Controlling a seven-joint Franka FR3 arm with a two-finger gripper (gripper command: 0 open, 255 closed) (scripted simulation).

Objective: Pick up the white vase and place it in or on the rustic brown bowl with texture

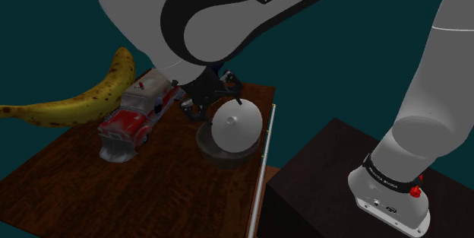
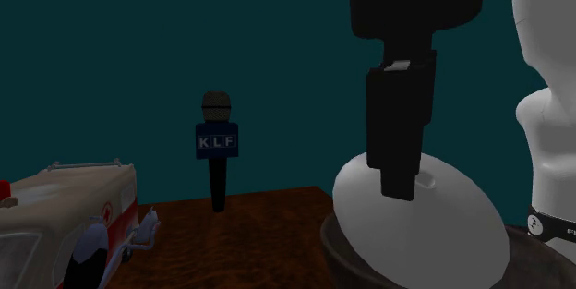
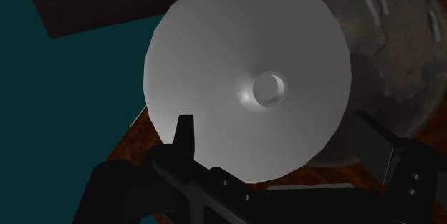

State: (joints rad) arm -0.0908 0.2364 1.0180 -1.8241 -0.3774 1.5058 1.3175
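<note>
Vase [image 1: 237, 126] leans in bowl [image 1: 216, 157]; second exterior view shows microphone [image 2: 217, 149] beyond.

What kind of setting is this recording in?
Probably a bare simulated tabletop, not a recognisable room: a dark brown wooden table against a plain teal backdrop, carrying an odd mix such as a spotted yellow banana and a red-and-white toy fire truck.

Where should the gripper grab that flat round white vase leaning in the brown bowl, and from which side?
Probably the upper rim of the flat white vase, coming from above and pinching its front and back faces. The disc looks too wide to span across, and the rough brown bowl hides its lower edge.
</note>
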